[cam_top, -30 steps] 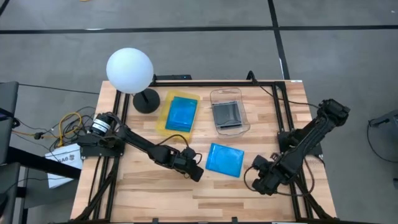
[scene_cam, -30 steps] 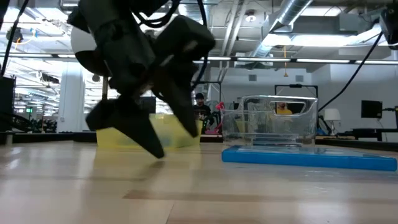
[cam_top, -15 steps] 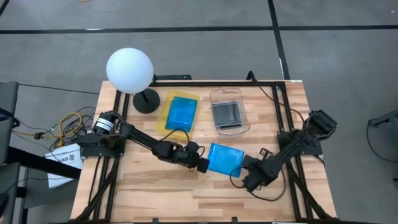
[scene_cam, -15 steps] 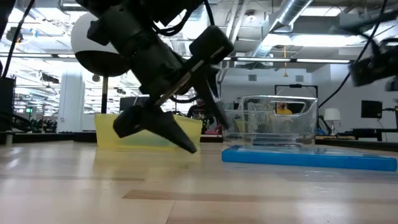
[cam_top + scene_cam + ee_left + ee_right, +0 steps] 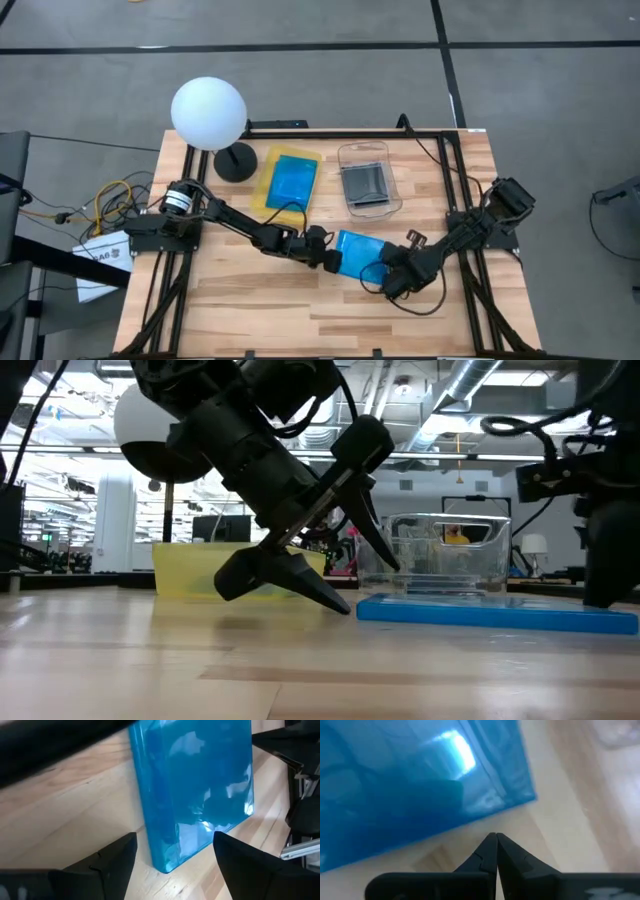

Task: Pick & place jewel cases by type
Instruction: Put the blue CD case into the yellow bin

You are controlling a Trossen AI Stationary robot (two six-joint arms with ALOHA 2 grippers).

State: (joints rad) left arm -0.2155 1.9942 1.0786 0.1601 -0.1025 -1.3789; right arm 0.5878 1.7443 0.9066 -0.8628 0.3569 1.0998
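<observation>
A bright blue jewel case (image 5: 360,254) lies flat on the wooden table, right of centre. My left gripper (image 5: 332,260) is open at the case's left edge. In the left wrist view the case's near corner (image 5: 167,862) shows between the two fingers, and no touch shows. In the low view one finger (image 5: 325,598) reaches down to the table and the other (image 5: 375,545) stands above the case (image 5: 500,614). My right gripper (image 5: 496,837) is shut, its tip over bare wood just off the case's right edge, by the far right corner.
A flat yellow tray (image 5: 272,190) at the back holds another blue case (image 5: 292,181). Beside it a clear container (image 5: 368,178) holds a grey case. A white globe lamp (image 5: 208,112) stands at the far left corner. Bare wood lies along the near edge.
My left gripper has gone toward the table's right, reaching the blue case's left edge while staying open. My right gripper has come down and toward the table's left, to the case's right edge, by the far right corner, still shut. The case has stayed in place.
</observation>
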